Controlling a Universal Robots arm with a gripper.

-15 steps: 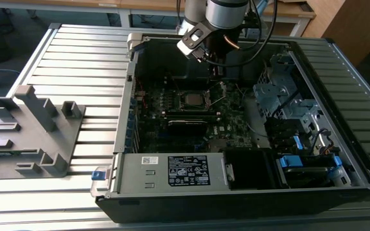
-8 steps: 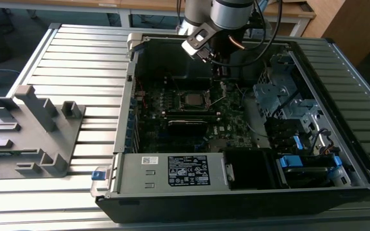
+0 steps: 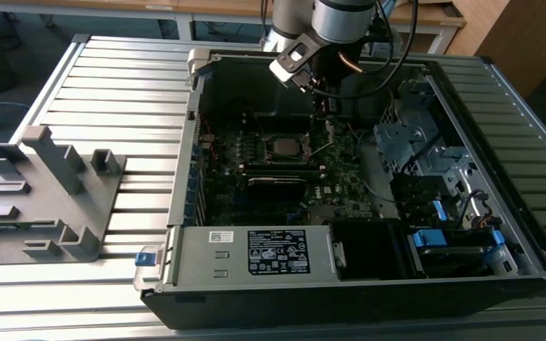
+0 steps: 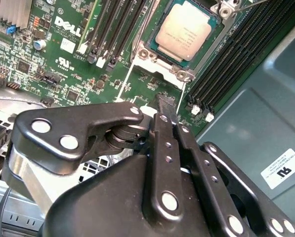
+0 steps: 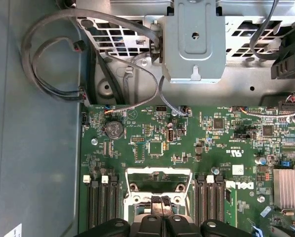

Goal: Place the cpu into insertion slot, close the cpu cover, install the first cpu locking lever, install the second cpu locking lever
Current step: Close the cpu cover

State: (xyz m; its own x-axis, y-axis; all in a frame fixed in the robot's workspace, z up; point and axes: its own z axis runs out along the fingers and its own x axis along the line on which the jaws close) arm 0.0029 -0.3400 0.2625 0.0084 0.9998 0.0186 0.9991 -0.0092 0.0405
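The cpu (image 4: pixel 187 32), a small square chip with a dull silvery top, lies flat in its socket on the green motherboard (image 4: pixel 63 64); in the exterior view the cpu (image 3: pixel 287 147) shows as a grey square mid-board. The cpu cover (image 5: pixel 158 173), a thin silvery frame with an open window, stands swung open at the socket's end, between the memory slot ends. My gripper (image 4: pixel 164 102) is shut with nothing between its fingers, and its tips sit right at the raised cover's frame, also seen in the first wrist view (image 5: pixel 159 201). A thin lever rod (image 4: pixel 243 6) shows by the socket's far corner.
Black memory slots (image 4: pixel 112 29) flank the socket on both sides. A grey drive cage (image 5: pixel 194 44) and looped cables (image 5: pixel 53 54) hang past the board's edge. A finned heat sink (image 5: pixel 288 187) sits nearby. The power supply (image 3: pixel 254 252) fills the case's front; a grey fixture (image 3: pixel 45 192) stands outside.
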